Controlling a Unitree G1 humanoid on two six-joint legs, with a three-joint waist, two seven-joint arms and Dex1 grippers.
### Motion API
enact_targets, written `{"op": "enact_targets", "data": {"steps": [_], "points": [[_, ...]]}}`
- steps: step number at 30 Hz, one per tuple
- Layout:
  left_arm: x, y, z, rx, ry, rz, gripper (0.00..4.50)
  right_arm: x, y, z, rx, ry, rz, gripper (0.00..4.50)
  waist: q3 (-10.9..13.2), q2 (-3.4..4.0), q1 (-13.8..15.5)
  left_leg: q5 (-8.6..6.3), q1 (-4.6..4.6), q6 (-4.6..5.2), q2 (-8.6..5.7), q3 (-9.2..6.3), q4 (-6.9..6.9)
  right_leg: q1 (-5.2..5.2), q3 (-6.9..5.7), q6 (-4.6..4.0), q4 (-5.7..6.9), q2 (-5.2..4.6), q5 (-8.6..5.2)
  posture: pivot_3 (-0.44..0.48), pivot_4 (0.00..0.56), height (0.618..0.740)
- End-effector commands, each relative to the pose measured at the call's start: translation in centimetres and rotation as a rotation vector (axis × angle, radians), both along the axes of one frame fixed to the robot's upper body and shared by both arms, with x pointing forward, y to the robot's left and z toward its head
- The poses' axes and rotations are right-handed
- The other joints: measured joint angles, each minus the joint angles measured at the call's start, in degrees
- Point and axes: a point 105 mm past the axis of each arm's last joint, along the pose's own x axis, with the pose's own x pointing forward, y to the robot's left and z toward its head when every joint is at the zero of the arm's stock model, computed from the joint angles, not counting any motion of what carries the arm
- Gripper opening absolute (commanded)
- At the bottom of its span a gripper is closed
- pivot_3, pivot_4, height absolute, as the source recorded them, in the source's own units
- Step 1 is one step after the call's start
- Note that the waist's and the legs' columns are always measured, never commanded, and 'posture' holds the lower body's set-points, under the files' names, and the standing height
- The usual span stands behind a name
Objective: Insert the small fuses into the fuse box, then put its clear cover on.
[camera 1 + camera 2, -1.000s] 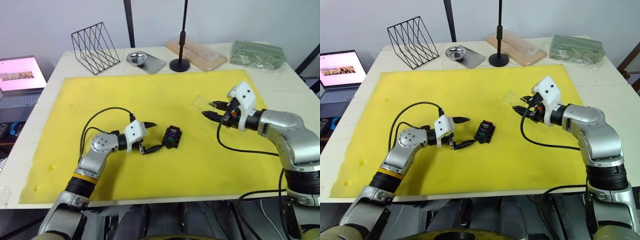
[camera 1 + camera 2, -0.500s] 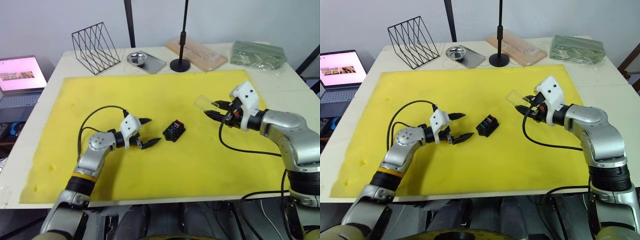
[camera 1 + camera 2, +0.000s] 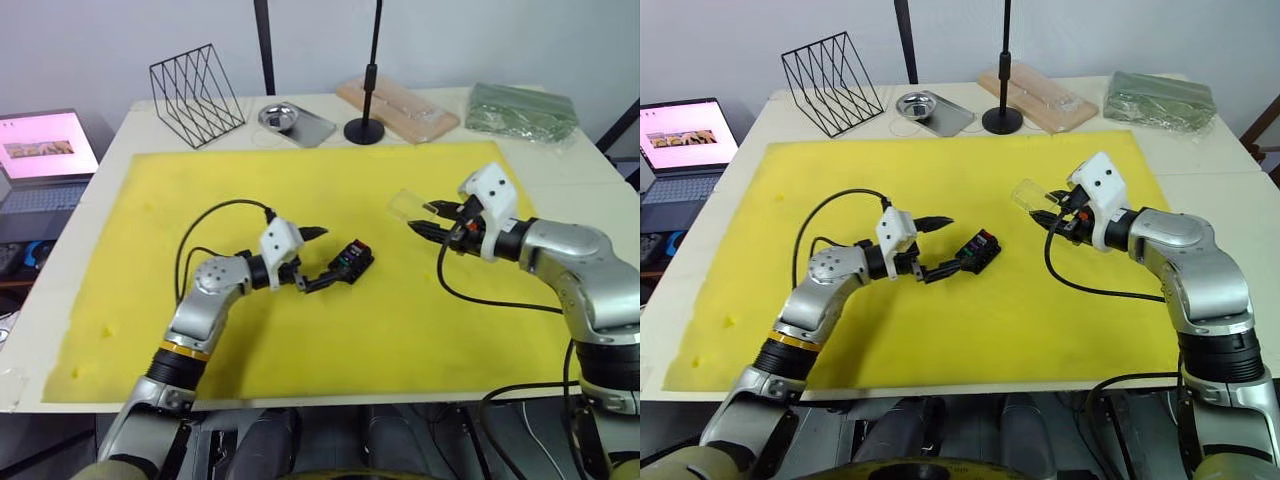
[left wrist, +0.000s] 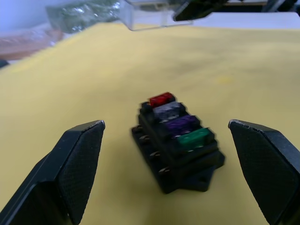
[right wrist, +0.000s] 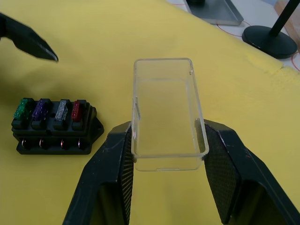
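I am pinching the cover (image 5: 166, 112) by its long sides in my right gripper (image 3: 1048, 214), right of centre; it looks light, slick and crackable. My left gripper (image 3: 316, 257) is spread just short of the box (image 3: 350, 264) and above it, fuses (image 4: 180, 118) seated, mid-frame.

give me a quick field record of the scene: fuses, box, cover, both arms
fuses: four seated in a row in the fuse box, green, purple, grey, red
fuse box: on the yellow mat, uncovered
clear cover: held off the mat by the right gripper, jaws clamped on its two long sides
left gripper: jaws open, just short of the fuse box and above it, not touching it
remaining step: cover not yet on the box
behind the mat: wire rack, metal dish, black stand
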Motion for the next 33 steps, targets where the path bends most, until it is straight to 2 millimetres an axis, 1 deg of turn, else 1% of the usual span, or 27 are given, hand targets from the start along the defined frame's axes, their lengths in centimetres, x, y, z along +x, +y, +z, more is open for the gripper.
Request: {"op": "enact_targets", "data": {"steps": [1, 3, 9, 14, 19, 22, 27, 29, 31, 33], "points": [[-0.6, -0.3, 0.2, 0.015, -0.019, 0.024, 4.5, -0.4, 0.3, 0.9, -0.008, -0.047, 0.017, 1.78, 0.0, 0.0, -0.01, 0.0, 0.0, 0.0, 0.0, 0.0, 0.0, 0.0, 0.0, 0.0, 0.0, 0.0, 0.0, 0.0, 0.15, 0.74], [-0.9, -0.4, -0.5, 0.028, -0.01, 0.062, 4.5, -0.7, 0.2, 0.8, -0.008, -0.047, 0.018, 1.78, 0.0, 0.0, -0.01, 0.0, 0.0, 0.0, 0.01, 0.0, -0.01, 0.0, 0.0, 0.0, 0.0, 0.01, 0.0, 0.0, 0.15, 0.74], [-2.1, -1.6, -2.2, 0.06, 0.015, 0.068, 4.5, -1.0, 0.3, 0.8, 0.0, -0.046, 0.018, 1.78, 0.0, 0.0, 0.05, 0.0, 0.0, 0.01, 0.01, 0.0, 0.0, 0.0, 0.01, 0.0, -0.01, 0.0, 0.0, 0.0, 0.15, 0.74], [-0.7, -2.9, -2.9, 0.014, 0.022, 0.216, 4.5, -0.9, 0.1, 0.8, -0.004, -0.046, 0.012, 1.78, 0.0, 0.0, 0.3, 0.0, 0.0, 0.01, 0.0, -0.02, 0.05, 0.11, 0.0, 0.01, -0.07, -0.01, 0.0, 0.0, 0.15, 0.74], [-0.7, -3.8, -3.5, -0.007, 0.059, 0.257, 4.5, -0.8, 0.1, 0.9, -0.007, -0.048, 0.009, 1.78, -0.01, 0.0, 0.22, -0.01, 0.01, 0.02, -0.01, -0.02, 0.09, 0.15, -0.02, 0.04, -0.08, 0.0, 0.02, 0.0, 0.15, 0.74], [-0.3, -3.8, -3.6, 0.004, 0.053, 0.291, 4.5, -0.8, 0.0, 0.9, -0.009, -0.047, 0.007, 1.78, -0.01, 0.0, 0.29, -0.01, 0.01, 0.02, -0.02, -0.01, 0.13, 0.22, -0.03, 0.05, -0.1, -0.01, 0.02, 0.0, 0.15, 0.74], [-0.5, -3.9, -4.4, 0.028, 0.094, 0.314, 4.5, -0.7, 0.0, 1.0, -0.008, -0.051, 0.003, 1.78, -0.01, 0.01, 0.29, -0.04, 0.03, 0.06, -0.03, -0.02, 0.28, 0.36, -0.11, 0.06, -0.11, -0.01, 0.03, 0.0, 0.15, 0.74], [-0.6, -3.9, -4.5, 0.04, 0.103, 0.316, 4.12, -0.7, 0.0, 1.0, -0.007, -0.051, 0.002, 1.78, -0.01, 0.01, 0.28, -0.06, 0.06, 0.1, -0.03, -0.03, 0.31, 0.43, -0.13, 0.07, -0.13, -0.01, 0.02, 0.0, 0.15, 0.74], [-0.6, -3.8, -4.6, 0.046, 0.109, 0.326, 3.56, -0.7, 0.0, 1.0, -0.006, -0.051, 0.001, 1.78, -0.01, 0.01, 0.26, -0.07, 0.07, 0.11, -0.03, -0.04, 0.32, 0.47, -0.15, 0.07, -0.15, 0.0, 0.02, 0.0, 0.15, 0.74], [-0.6, -3.8, -4.7, 0.047, 0.116, 0.334, 2.9, -0.6, 0.1, 1.0, -0.005, -0.051, 0.0, 1.78, -0.01, 0.01, 0.21, -0.08, 0.08, 0.12, -0.03, -0.05, 0.32, 0.47, -0.15, 0.08, -0.16, 0.0, 0.02, 0.0, 0.15, 0.74]]}}
